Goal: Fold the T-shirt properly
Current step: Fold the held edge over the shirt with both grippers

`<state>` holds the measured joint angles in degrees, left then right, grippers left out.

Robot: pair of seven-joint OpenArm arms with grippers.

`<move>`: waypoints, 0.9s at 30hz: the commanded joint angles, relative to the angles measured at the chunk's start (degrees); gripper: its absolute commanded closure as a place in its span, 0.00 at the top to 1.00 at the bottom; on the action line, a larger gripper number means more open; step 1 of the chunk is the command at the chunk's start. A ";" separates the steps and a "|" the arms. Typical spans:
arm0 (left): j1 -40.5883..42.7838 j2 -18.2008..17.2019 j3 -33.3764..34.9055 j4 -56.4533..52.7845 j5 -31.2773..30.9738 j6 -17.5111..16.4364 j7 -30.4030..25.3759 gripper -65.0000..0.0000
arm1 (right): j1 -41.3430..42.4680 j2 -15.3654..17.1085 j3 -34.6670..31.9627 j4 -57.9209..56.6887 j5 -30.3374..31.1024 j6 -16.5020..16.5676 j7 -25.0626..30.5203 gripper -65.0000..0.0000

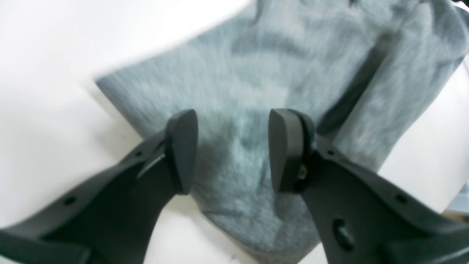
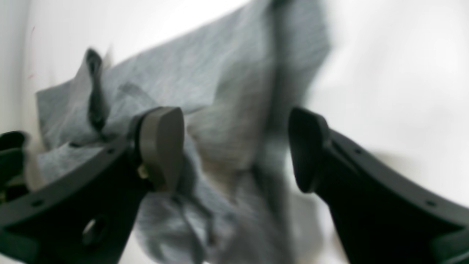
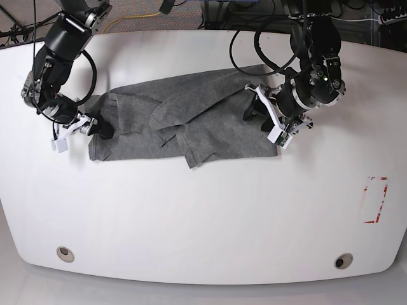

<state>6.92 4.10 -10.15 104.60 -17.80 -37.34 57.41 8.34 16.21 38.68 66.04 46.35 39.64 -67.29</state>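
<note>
Across the white table [image 3: 203,216] the grey T-shirt [image 3: 191,121] lies half-folded and rumpled; left gripper [image 1: 232,150] and right gripper [image 2: 234,148] both hang with jaws apart over its opposite ends, gripping nothing. Pinching one layer only could drag the loose flap askew

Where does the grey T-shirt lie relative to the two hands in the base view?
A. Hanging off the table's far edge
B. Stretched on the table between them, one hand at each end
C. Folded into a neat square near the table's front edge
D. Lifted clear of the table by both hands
B: the T-shirt lies spread and rumpled on the white table, with the left hand at one end and the right hand at the other.
</note>
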 commanded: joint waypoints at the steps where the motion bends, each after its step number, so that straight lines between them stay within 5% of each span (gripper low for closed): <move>1: -0.54 -0.10 0.00 -2.13 -0.97 -0.06 -1.01 0.45 | 0.94 0.36 -0.65 1.08 0.91 0.36 0.78 0.65; 12: -0.90 -0.19 -0.09 -10.05 -1.05 -0.06 -1.36 0.13 | -1.61 -2.71 -4.17 4.95 0.64 0.36 0.69 0.65; 17: -0.90 -0.19 -0.09 -11.89 -0.79 -0.06 -4.00 0.07 | -2.58 -4.47 -4.17 8.20 0.55 0.36 0.69 0.64; 20: -0.90 -0.27 -0.09 -12.51 -0.70 -0.06 -4.18 0.07 | -3.02 -5.44 -4.17 10.14 0.64 0.36 0.69 0.48; 24: -0.90 -0.27 0.00 -13.30 -0.70 0.02 -4.18 0.07 | -3.64 -5.53 -4.17 13.83 0.91 0.36 0.69 0.05; 27: -1.07 -0.27 0.09 -14.62 -0.70 0.02 -4.09 0.07 | -3.81 -5.53 -4.17 17.61 0.99 0.36 0.08 0.00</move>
<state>6.28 3.75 -10.35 90.39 -19.40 -37.34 52.51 3.46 9.74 34.30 80.25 45.28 39.62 -68.03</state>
